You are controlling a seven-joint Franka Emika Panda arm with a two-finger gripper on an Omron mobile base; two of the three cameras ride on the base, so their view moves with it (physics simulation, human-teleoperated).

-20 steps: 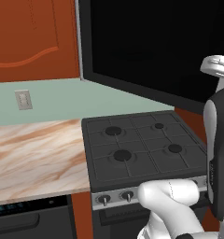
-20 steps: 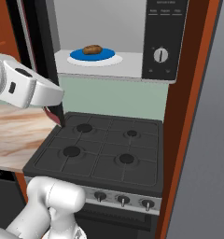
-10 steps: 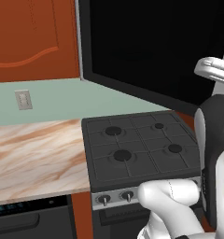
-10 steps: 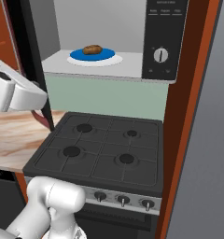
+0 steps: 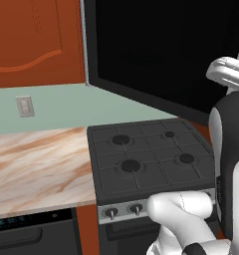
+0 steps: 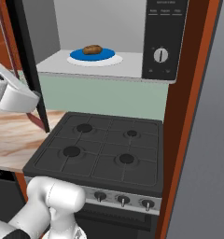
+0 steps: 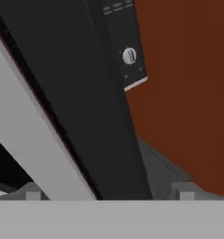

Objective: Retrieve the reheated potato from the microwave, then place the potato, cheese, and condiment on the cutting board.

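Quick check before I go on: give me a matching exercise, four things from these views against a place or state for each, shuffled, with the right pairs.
Things:
1. potato
2. microwave door
3. round white knob
4. stove

Places or states:
A. on the black control panel, right of the oven cavity
B. swung wide open to the left
C. lying on a blue plate inside the microwave
D. under the microwave, four burners with nothing on them

Pairs: 1-C, 2-B, 3-A, 4-D
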